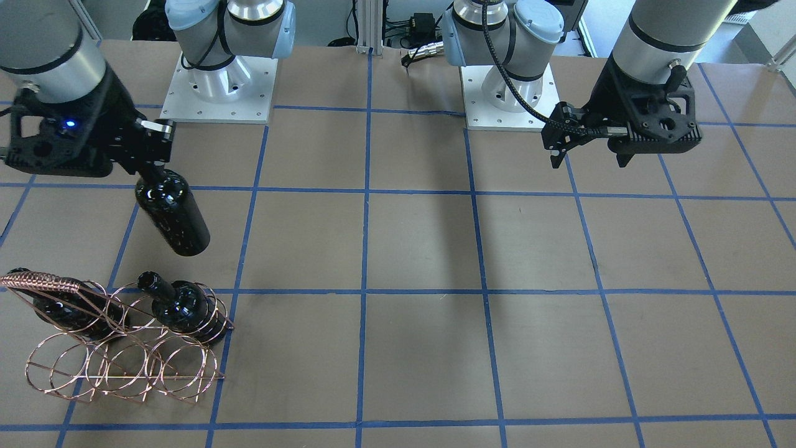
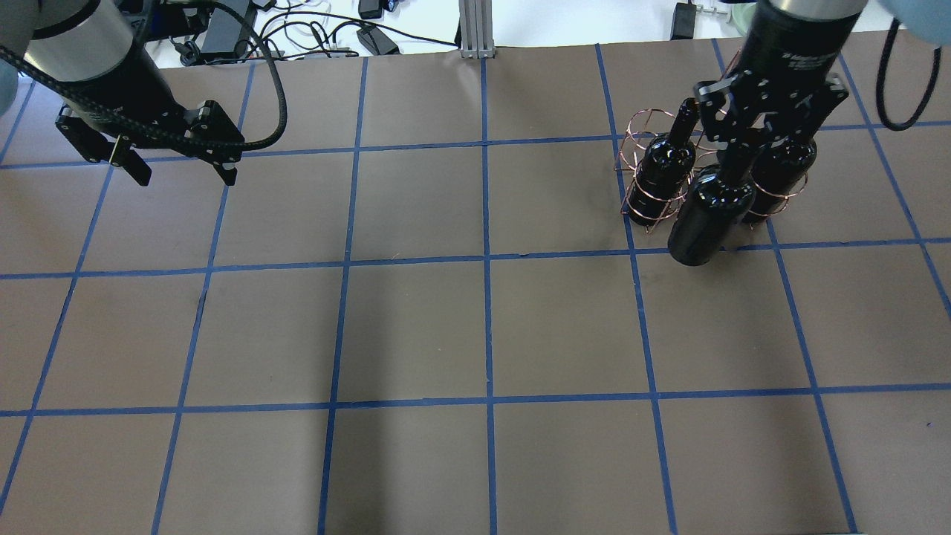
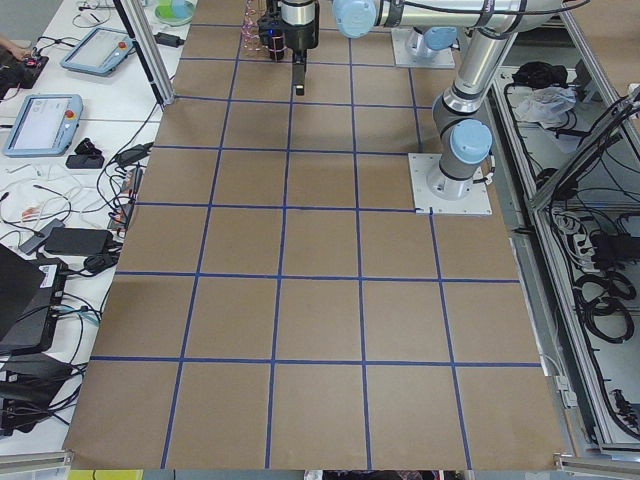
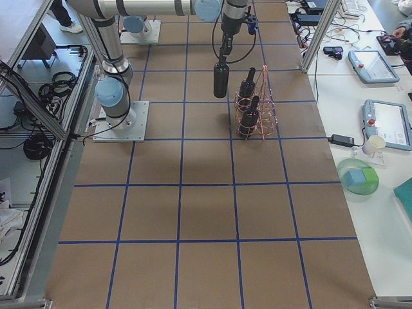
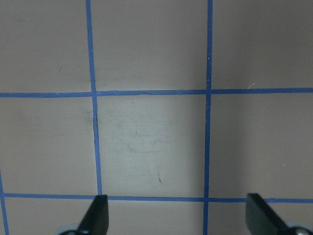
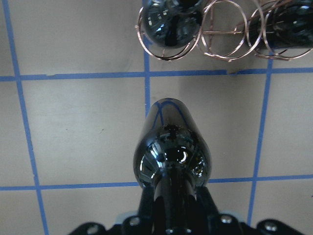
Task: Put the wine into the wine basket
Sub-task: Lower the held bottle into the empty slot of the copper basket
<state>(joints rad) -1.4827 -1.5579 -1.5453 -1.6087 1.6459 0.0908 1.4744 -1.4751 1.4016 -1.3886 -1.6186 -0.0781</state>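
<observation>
the left gripper (image 2: 186, 177) is hanging over the table (image 2: 416, 334) on the left, fingers wide apart. the right gripper (image 2: 735, 151) is holding the wine bottle (image 2: 702, 223) upright by its neck, just beside the wine basket (image 1: 124, 364), where two more bottles (image 2: 665, 169) are sitting.

The copper-coloured wire hoop basket (image 1: 43, 281) stands at the brown paper-topped table's (image 1: 423, 249) robot's-right end — near-black glass bottles (image 1: 186, 308) in both end slots — a third such bottle (image 1: 174, 214) hangs just robot-side.
</observation>
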